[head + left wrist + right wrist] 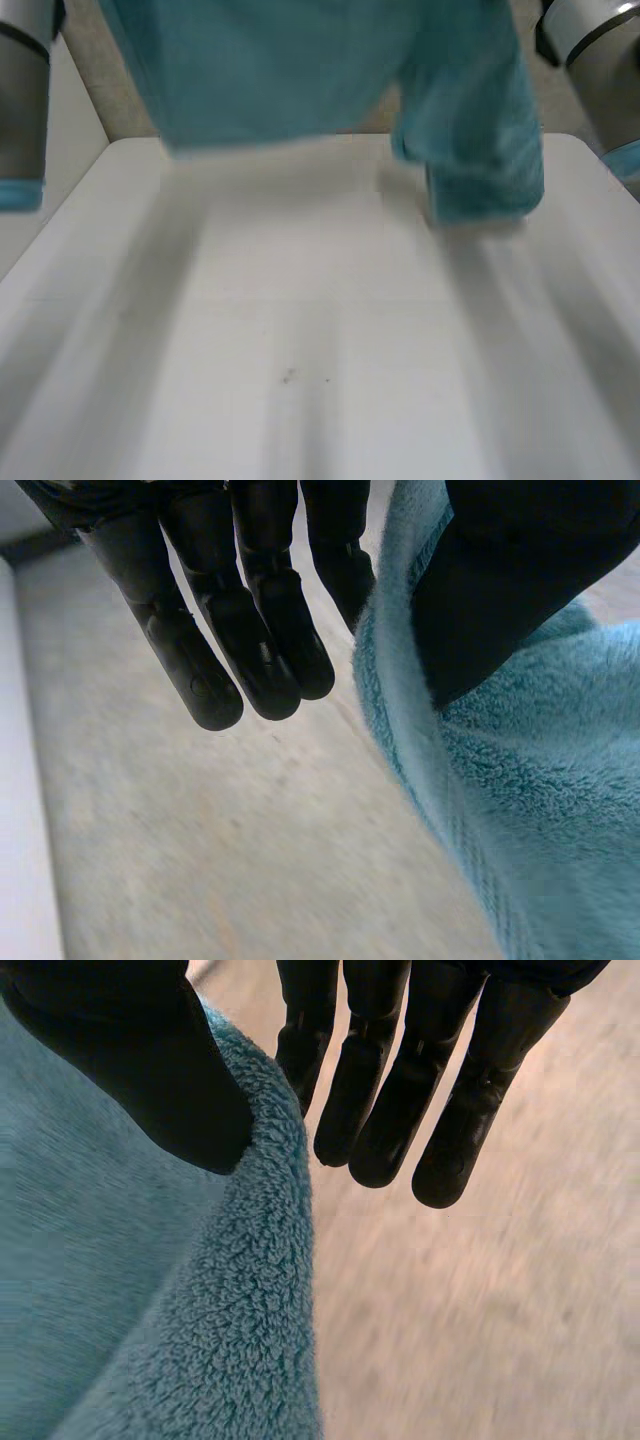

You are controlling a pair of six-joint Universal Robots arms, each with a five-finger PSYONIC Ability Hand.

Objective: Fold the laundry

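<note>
A teal terry towel [300,70] hangs in the air over the far edge of the white table [320,330]. Its lower hem runs level on the left, while a bunched part [480,150] droops lower on the right, close to the tabletop. In the left wrist view my left hand [250,630] pinches the towel's edge [540,810] between its thumb and the nearest straight finger. In the right wrist view my right hand [400,1110] holds the towel's opposite edge [130,1290] the same way, with the thumb pressed on the cloth.
My left arm [20,100] stands at the table's left side and my right arm [600,50] at its far right corner. A beige wall stands beyond the table behind both hands.
</note>
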